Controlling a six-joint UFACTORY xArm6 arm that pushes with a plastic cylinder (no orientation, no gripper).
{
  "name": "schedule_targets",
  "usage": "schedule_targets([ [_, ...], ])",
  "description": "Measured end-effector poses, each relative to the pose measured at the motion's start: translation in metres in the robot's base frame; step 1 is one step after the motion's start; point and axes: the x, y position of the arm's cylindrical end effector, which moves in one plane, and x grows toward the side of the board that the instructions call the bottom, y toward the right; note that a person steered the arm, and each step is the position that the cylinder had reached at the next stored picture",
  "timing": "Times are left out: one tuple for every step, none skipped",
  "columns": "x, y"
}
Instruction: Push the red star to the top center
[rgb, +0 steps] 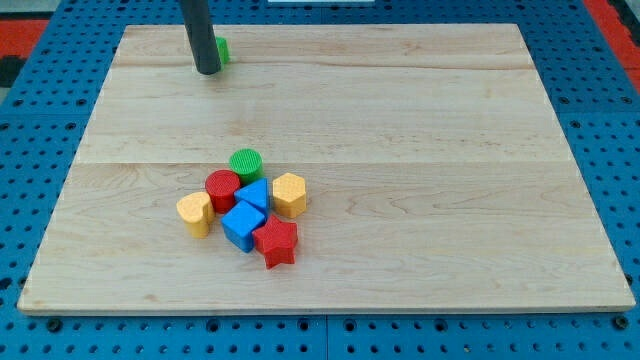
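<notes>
The red star (277, 242) lies at the lower end of a cluster of blocks, a little left of the board's middle and toward the view's bottom. My tip (208, 71) rests on the board near the top left, far above the cluster. A green block (222, 50) sits just behind the rod, mostly hidden by it. The red star touches a blue block (242, 224) on its left.
The cluster also holds a green cylinder (246, 163), a red cylinder (223, 188), a blue triangular block (256, 194), a yellow hexagon (288, 194) and a yellow heart-like block (195, 212). The wooden board (400, 120) lies on a blue perforated table.
</notes>
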Motion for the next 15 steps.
schedule_targets([
  [0.010,0.000],
  [0.047,-0.002],
  [0.071,-0.029],
  [0.112,-0.035],
  [0.162,-0.031],
  [0.222,-0.042],
  [0.286,-0.043],
  [0.283,0.039],
  [0.278,0.129],
  [0.292,0.152],
  [0.291,0.188],
  [0.259,0.196],
  [0.229,0.235],
  [0.192,0.238],
  [0.165,0.209],
])
